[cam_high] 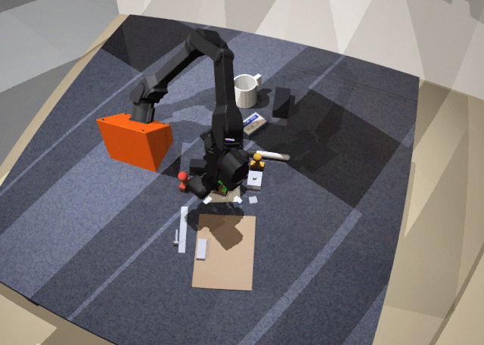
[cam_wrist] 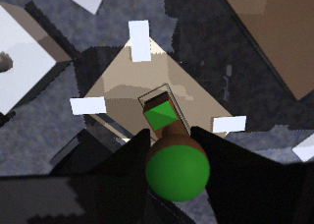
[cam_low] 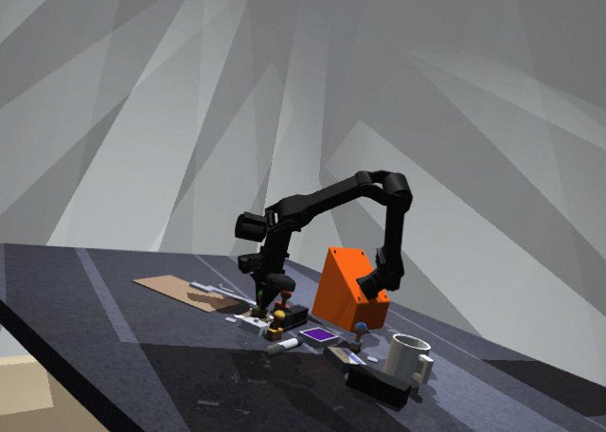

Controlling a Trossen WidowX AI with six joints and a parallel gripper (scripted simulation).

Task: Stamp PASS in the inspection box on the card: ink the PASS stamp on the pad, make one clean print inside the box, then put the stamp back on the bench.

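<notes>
My gripper (cam_wrist: pixel 170 134) is shut on the green-knobbed stamp (cam_wrist: pixel 178 172) (cam_high: pixel 221 187) (cam_low: pixel 259 298), pointing down. The stamp's brown base with its green top mark is over the cream card (cam_wrist: pixel 115 79) (cam_high: pixel 222 200). The thin box outline (cam_wrist: pixel 153 91) on the card shows around the far end of the base; its near part is hidden under the stamp. The base is at or just above the card; contact cannot be told. No print is visible. The purple ink pad (cam_low: pixel 318 334) lies behind the arm, mostly hidden in the top view.
A white block (cam_high: pixel 255 179) (cam_wrist: pixel 25 62) and yellow-knobbed stamp (cam_high: pixel 257 156) (cam_low: pixel 278 315) stand beside the card, a red-knobbed stamp (cam_high: pixel 182 175) on the other side. A blue-knobbed stamp (cam_low: pixel 361 326), white mug (cam_high: pixel 245 94), orange block (cam_high: pixel 131 146) and tan board (cam_high: pixel 231 268) are farther off.
</notes>
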